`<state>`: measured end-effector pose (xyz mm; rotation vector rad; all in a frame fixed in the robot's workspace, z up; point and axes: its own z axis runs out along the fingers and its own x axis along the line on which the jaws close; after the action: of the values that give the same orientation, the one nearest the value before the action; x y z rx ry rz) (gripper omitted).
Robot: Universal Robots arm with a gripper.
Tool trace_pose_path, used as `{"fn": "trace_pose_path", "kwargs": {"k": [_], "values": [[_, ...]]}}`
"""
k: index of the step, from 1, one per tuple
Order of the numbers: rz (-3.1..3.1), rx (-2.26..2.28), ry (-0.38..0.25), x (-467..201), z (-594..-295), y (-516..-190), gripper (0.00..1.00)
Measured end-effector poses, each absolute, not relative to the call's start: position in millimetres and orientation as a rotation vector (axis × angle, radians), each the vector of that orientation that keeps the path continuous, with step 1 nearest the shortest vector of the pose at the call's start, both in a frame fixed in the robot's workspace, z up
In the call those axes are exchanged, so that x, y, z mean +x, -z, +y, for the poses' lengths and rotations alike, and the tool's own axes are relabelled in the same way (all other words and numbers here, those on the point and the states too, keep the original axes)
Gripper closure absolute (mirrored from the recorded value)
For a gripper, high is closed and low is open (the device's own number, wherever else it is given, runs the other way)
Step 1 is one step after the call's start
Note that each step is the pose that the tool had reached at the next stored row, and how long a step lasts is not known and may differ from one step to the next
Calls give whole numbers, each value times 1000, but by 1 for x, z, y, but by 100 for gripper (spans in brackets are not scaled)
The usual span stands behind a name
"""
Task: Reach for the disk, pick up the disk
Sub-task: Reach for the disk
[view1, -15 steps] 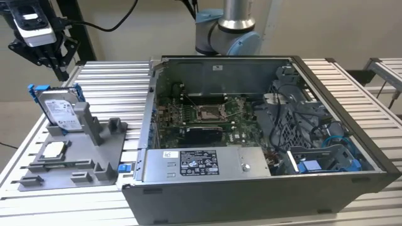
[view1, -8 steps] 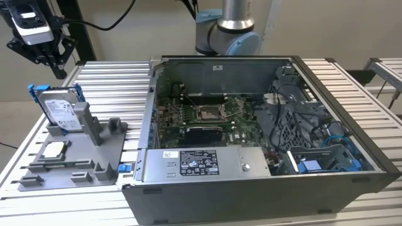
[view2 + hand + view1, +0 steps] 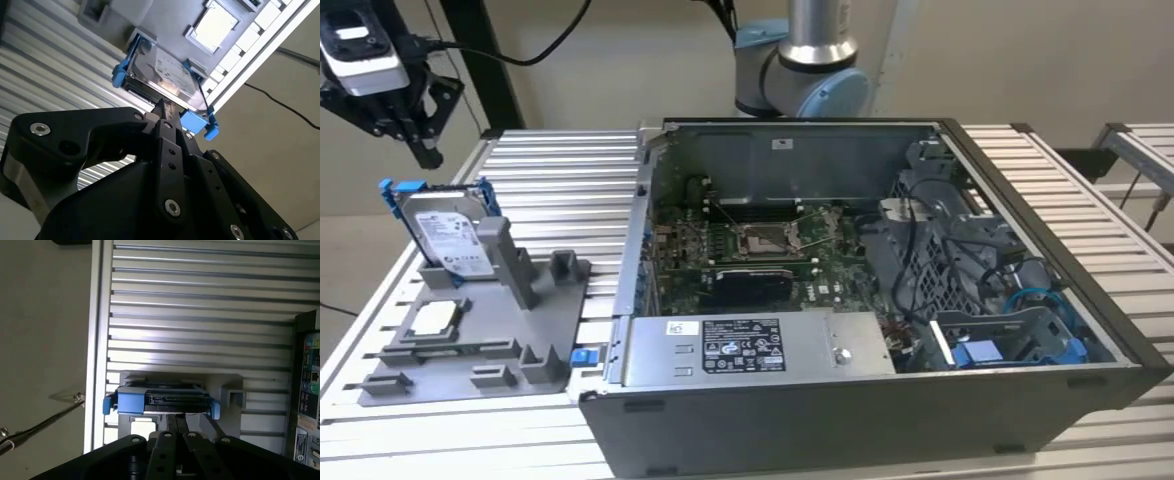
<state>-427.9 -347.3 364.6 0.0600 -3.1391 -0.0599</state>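
Disk (image 3: 454,238) stands on edge in a grey fixture (image 3: 540,320) near the surface's (image 3: 574,165) edge on the exterior view's left. Its label face is toward that camera, it leans back a bit, & a blue bracket hugs its sides. End effector (image 3: 424,153) hangs above the disk & slightly further out toward that same edge, well apart from it, carrying nothing. We read the fingertips as pressed together: in the first wrist view the links converge to one tip, w/ no gap we can make out. So the disk lies straight down the end effector's pointing line. Long axis runs roughly vertical, & the short upper edge w/ the connector faces the fingers. In the first wrist view that upper edge (image 3: 165,400) runs crosswise just beyond the tip. The finger pair seems lined up along the edge, not across the thin side, as far as we can judge. Open computer case (image 3: 854,300) sits toward the surface's middle, well clear of both.
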Motion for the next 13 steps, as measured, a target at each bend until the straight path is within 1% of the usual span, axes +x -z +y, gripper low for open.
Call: {"fn": "trace_pose_path", "kwargs": {"k": [13], "values": [[-3138, 84, 60, -459, -340, -360, 100]]}}
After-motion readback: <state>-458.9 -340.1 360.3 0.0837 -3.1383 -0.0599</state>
